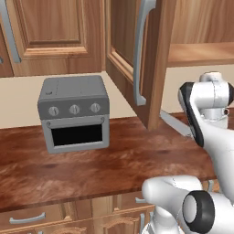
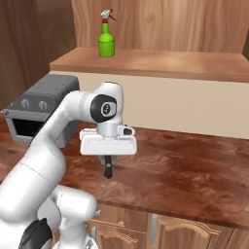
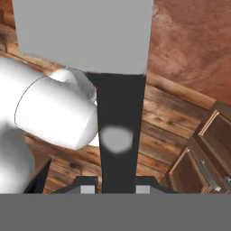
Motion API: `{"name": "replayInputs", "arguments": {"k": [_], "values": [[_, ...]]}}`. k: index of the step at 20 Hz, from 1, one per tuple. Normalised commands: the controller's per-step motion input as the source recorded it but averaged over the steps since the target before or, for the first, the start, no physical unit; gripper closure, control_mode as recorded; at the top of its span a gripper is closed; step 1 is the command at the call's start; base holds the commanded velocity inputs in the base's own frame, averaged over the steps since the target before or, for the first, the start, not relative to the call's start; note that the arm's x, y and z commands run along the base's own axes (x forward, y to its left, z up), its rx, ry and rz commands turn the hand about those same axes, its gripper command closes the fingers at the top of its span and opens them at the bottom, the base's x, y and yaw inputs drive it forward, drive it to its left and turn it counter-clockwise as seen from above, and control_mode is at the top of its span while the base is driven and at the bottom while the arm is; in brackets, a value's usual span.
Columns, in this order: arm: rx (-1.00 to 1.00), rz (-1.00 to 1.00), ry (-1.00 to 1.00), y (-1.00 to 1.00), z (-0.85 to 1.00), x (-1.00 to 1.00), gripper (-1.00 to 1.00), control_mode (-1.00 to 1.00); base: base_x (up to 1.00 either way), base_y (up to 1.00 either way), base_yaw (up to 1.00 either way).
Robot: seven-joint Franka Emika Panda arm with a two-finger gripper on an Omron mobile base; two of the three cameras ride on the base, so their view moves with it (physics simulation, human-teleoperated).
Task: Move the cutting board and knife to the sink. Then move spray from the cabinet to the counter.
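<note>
Claw [image 2: 108, 168]: closed on the knife [image 3: 118, 113], black handle between the fingers.
Cabinet [image 1: 137, 55]: door open, above the claw.
Cabinet contents: spray [image 2: 106, 35] upright on the shelf, well above the claw.

- Grey toaster oven [image 1: 74, 113] with three round knobs and a dark glass door, standing toward the left, its back near the beige wall [image 1: 18, 98]
- Same toaster oven at the left edge of the right base view, partly hidden
- Lower cabinets [image 1: 32, 219] in brown wood with small curved grey handles
- Plank floor [image 3: 167, 117] in the hand view, with lower cabinet fronts at the right
</note>
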Motion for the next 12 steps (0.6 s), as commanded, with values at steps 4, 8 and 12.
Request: {"name": "replayInputs", "arguments": {"k": [4,8,12], "values": [[0.0,-0.11,0.03,0.07,0.73,-0.56,1.0,-1.0,0.0,0.0,0.0],[0.0,-0.1,0.01,0.01,0.6,-0.58,1.0,-1.0,0.0,0.0,0.0],[0.0,-0.07,0.03,0.07,0.31,-0.49,1.0,-1.0,0.0,0.0,0.0]]}}
